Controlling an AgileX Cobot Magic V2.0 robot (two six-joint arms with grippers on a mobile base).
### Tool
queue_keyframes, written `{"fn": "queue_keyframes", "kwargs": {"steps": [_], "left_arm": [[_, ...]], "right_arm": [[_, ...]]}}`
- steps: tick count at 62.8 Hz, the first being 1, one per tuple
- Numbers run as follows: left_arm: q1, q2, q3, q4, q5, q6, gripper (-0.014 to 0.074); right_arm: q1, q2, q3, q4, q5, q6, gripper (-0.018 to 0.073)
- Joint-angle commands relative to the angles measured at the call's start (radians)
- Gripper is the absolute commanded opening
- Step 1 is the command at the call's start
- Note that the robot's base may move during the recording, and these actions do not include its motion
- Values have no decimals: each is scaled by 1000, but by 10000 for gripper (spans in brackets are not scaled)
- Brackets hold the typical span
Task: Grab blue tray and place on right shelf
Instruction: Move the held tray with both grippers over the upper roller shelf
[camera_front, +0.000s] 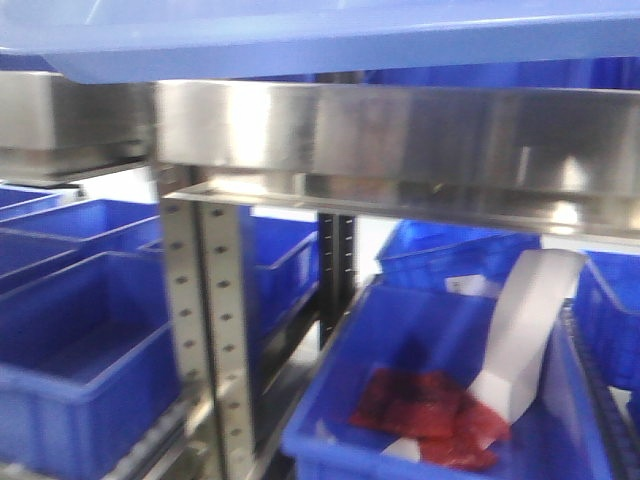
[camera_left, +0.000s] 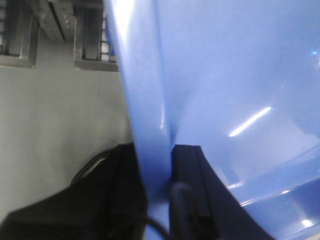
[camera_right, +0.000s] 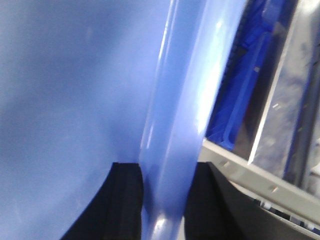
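Observation:
The blue tray is a pale glossy blue slab across the top of the front view, just above the steel lip of the right shelf. My left gripper is shut on the tray's left rim, one black finger on each side. My right gripper is shut on the tray's right rim the same way. The tray's inside fills most of both wrist views. Neither gripper shows in the front view.
Below the shelf lip stand deep dark-blue bins: one at lower left, and one at lower right holding red packets and a white object. A perforated steel upright stands between them. Grey floor lies under the tray's left side.

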Motion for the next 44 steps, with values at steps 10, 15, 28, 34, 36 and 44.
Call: {"fn": "queue_keyframes", "kwargs": {"steps": [10,15,28,34,36,44], "left_arm": [[-30,-26,-32,-216,64,44,-48],[-30,-26,-32,-216,64,44,-48],[-30,-26,-32,-216,64,44,-48],[-30,-26,-32,-216,64,44,-48],[-30,-26,-32,-216,64,44,-48],[-30,-26,-32,-216,64,44,-48]], "right_arm": [[23,-17,-31,152,34,-33,23],[23,-17,-31,152,34,-33,23],[23,-17,-31,152,34,-33,23],[23,-17,-31,152,34,-33,23],[23,-17,-31,152,34,-33,23],[23,-17,-31,152,34,-33,23]]}}
